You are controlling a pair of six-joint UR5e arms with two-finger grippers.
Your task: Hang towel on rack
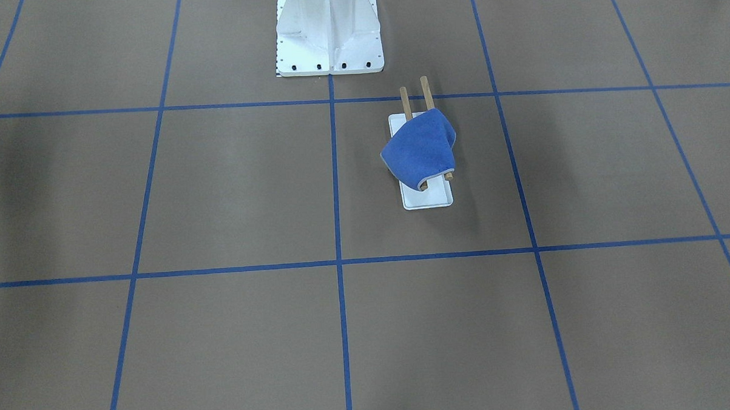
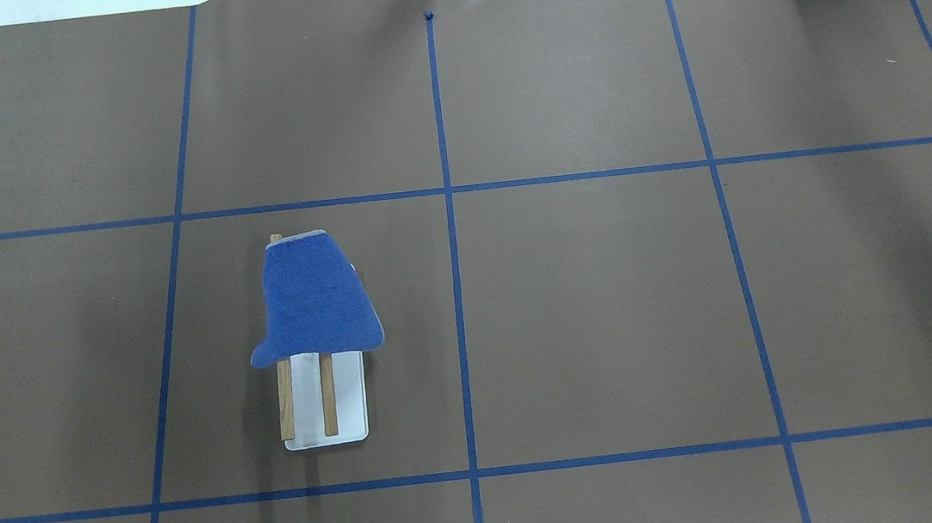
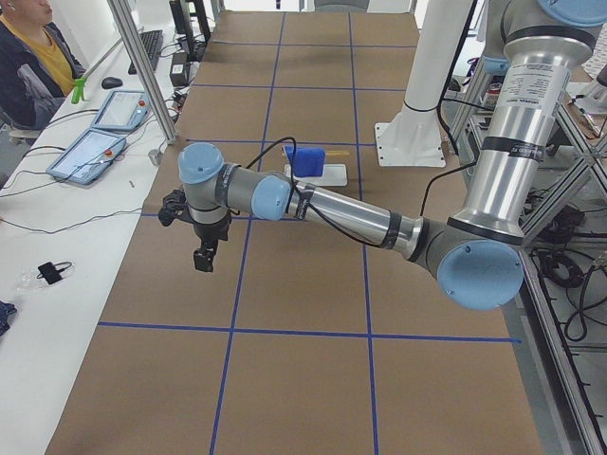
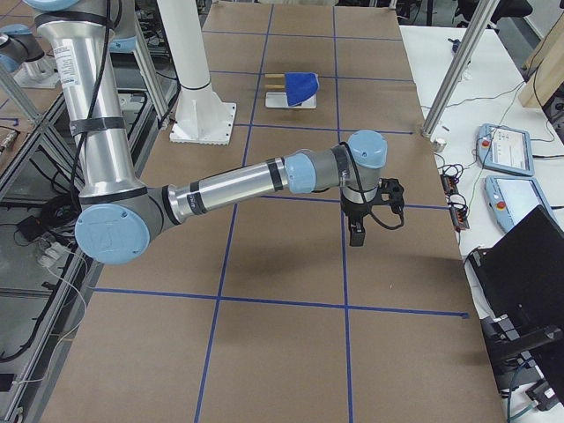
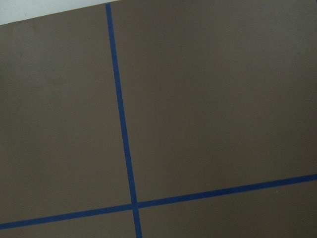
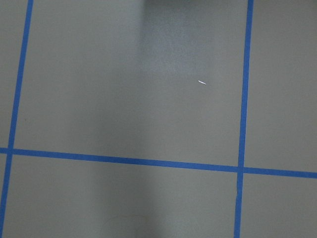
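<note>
Tabletop [image 2: 611,324] brown, blue tape grid [image 2: 453,254], towel [image 2: 314,299] over rack [image 2: 328,395], workbench [image 3: 57,303] alongside

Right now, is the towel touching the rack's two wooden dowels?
Touching. In the overhead view the towel lies draped across both dowels of the rack, covering their far half; the front view shows it sagging over them.

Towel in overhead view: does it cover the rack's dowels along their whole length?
No, the towel drapes only the far part of the rack; both dowels stick out bare toward the robot.
</note>
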